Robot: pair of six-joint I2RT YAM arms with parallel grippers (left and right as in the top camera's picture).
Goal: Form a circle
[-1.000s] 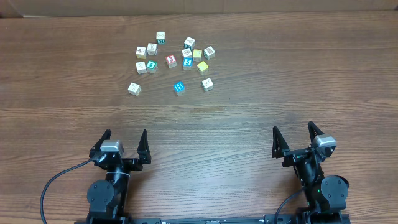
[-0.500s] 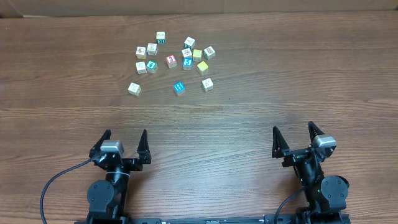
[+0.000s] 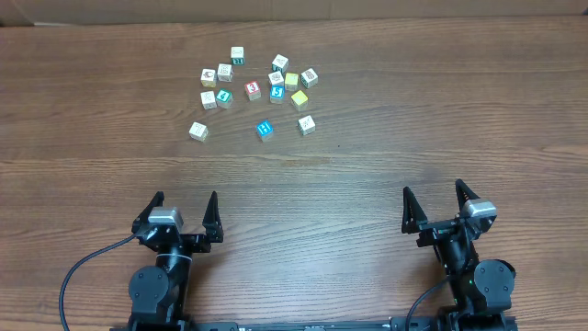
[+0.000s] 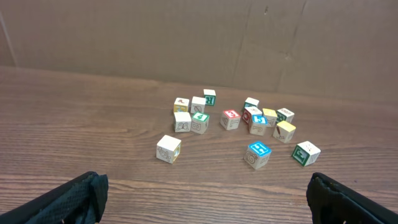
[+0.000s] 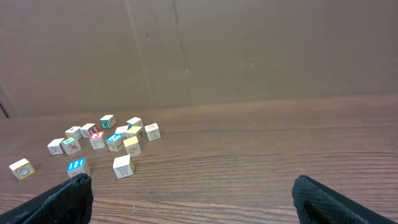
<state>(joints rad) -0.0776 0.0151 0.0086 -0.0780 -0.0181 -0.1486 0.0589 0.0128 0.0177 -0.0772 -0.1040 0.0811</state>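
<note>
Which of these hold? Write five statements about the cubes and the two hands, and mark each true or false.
1. The left hand and the right hand are both open and empty. True.
2. The blue H cube sits between the left hand's fingers. False: the blue H cube lies on the table, far from both hands.
3. The cubes already form a circle. False: they lie in a loose scatter with no ring shape.
4. A cube with a red mark lies within the scatter. True.
5. A whitish cube lies apart at the scatter's left edge. True.
</note>
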